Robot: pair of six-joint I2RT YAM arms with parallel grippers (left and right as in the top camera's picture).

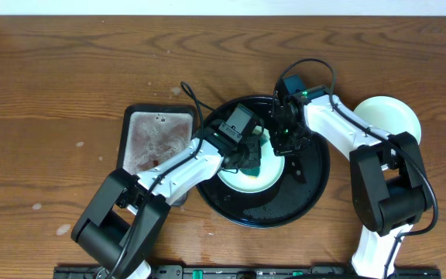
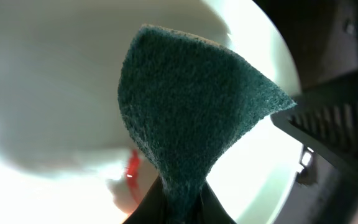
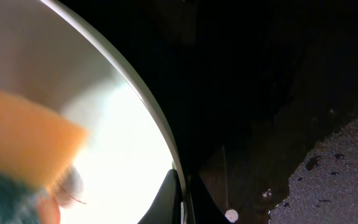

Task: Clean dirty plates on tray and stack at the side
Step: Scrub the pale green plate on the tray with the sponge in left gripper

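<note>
Over brown wooden table (image 1: 45, 85), hovered low inside black tray (image 1: 312, 190), directly beneath both grippers. Pressed on pale plate (image 1: 263, 180) there, red smear (image 2: 131, 168) under left gripper (image 2: 179, 205). Clenched green sponge (image 2: 191, 112) in left gripper; pinched plate's rim, seemingly, with tightly closed right gripper (image 3: 182, 193), just right of sponge.

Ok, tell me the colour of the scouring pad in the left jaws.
Dark teal-green scouring pad, clearest in the left wrist view.
</note>
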